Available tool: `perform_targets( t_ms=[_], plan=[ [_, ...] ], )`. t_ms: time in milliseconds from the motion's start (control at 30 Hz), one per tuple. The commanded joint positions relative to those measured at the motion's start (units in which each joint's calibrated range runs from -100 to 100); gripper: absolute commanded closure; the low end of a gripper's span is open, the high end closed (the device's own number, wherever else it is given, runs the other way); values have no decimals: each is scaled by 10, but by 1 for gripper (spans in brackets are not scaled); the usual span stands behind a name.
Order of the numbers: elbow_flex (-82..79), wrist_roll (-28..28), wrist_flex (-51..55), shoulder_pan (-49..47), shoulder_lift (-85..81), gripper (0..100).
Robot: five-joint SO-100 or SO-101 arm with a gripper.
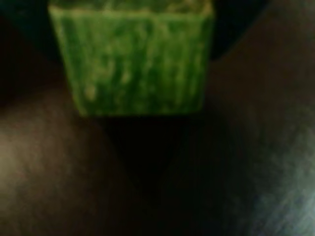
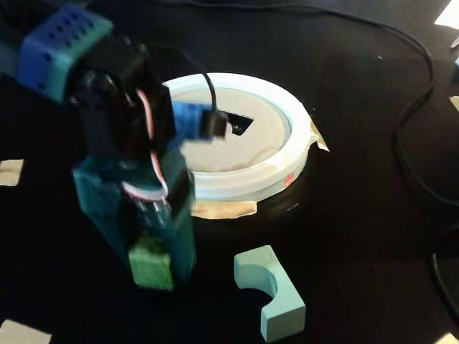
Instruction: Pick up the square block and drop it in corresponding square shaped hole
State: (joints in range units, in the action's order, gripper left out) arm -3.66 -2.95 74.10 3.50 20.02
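A green square block (image 1: 133, 59) fills the top of the wrist view, blurred and close, over a dark surface. In the fixed view the teal gripper (image 2: 152, 269) points down at the lower left and is shut on the green block (image 2: 149, 269), which shows between its fingers just above the black table. The white round lid (image 2: 294, 122) with a beige top stands behind it at the centre. A dark cut-out hole (image 2: 242, 125) shows in that top, partly hidden by the arm's blue connector.
A pale teal arch-shaped block (image 2: 276, 292) lies on the table right of the gripper. Black cables (image 2: 409, 122) run along the right side. Tape scraps (image 2: 10, 172) lie at the left edge and under the lid.
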Motion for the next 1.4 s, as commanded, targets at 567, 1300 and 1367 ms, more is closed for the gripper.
perform_targets(
  t_ms=[567, 1300, 1367],
  plan=[
    [35, 169, 251, -225, -331, 63],
    [38, 259, 56, -442, -62, 63],
    [38, 259, 56, -442, -54, 63]
  ],
)
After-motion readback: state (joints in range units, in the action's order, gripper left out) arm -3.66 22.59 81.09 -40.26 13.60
